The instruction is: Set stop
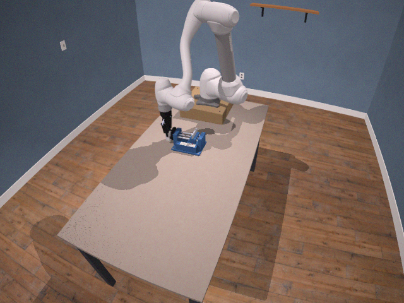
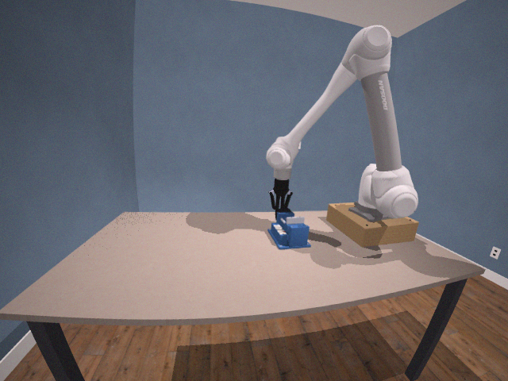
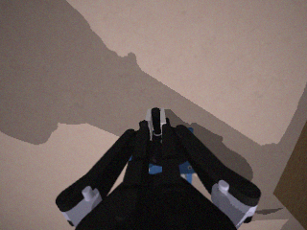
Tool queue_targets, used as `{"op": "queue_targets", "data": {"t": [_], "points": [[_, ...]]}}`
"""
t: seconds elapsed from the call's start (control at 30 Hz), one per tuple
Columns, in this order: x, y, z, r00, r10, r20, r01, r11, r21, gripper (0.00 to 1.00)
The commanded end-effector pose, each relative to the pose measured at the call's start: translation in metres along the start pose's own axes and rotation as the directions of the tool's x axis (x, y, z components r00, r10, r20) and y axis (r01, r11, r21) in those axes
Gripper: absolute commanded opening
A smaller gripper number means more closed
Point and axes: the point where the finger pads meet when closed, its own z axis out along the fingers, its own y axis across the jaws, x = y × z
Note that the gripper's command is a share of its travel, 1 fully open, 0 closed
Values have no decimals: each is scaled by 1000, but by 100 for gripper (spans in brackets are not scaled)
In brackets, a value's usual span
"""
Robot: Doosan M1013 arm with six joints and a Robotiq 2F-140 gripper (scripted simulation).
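A blue stop fixture [image 1: 189,141] with silver rails and a grey stop block [image 2: 297,220] sits on the beige table near the arm's base. It also shows in the exterior view [image 2: 289,234]. My black gripper [image 1: 169,134] points down at the fixture's left end and is shut on the handwheel there. In the wrist view my fingers pinch the small dark handwheel with its light rim [image 3: 155,119]. Bits of the blue fixture [image 3: 186,169] show beneath the fingers; the rest is hidden. The scale reading is too small to tell.
The arm stands on a tan wooden base block [image 1: 205,110] at the far end of the table, close behind the fixture. The table's left edge [image 1: 143,130] is near my gripper. A wooden shelf [image 1: 283,7] hangs on the back wall.
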Motion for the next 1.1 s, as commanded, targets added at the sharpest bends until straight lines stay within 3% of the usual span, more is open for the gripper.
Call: {"op": "queue_targets", "data": {"t": [0.0, 1.07], "points": [[0, 3, 1, 1000, 0, 0, 0, 1000, -1, 4], [0, 30, -1, 1000, 0, 0, 0, 1000, -1, 4]]}}
